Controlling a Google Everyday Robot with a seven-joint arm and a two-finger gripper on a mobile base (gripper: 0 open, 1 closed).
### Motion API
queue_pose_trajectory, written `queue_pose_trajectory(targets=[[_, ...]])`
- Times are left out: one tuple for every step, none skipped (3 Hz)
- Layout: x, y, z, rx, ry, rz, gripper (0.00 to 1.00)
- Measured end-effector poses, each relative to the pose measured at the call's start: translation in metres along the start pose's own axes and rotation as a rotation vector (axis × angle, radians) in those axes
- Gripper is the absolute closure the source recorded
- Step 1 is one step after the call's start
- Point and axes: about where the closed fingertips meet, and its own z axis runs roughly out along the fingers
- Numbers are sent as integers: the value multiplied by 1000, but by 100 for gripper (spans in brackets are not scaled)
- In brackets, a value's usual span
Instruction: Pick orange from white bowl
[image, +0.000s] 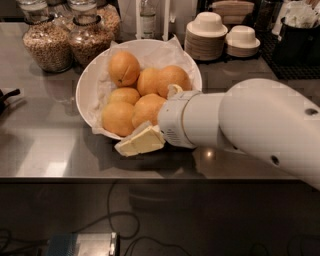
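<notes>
The white bowl (90, 85), lined with crinkled white paper, stands mid-counter and holds several oranges. My gripper (157, 116) reaches in over the bowl's front right rim on a thick white arm. Its jaws are open: one cream finger (140, 141) lies flat at the bowl's front edge, and the tip of the other finger (175, 90) shows behind. A large orange (149, 109) sits between them, partly hidden by the wrist. Other oranges lie to its left (118, 118) and behind it (124, 68).
Two glass jars of grain (49, 44) stand at the back left. Stacks of saucers with small white cups (207, 36) stand at the back right, next to a dark container (297, 42). The counter's front edge (75, 176) runs just below the bowl.
</notes>
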Motion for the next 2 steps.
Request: queue_pose_trajectory(targets=[[25, -1, -11, 34, 6, 76, 0], [34, 0, -18, 53, 13, 108, 0]])
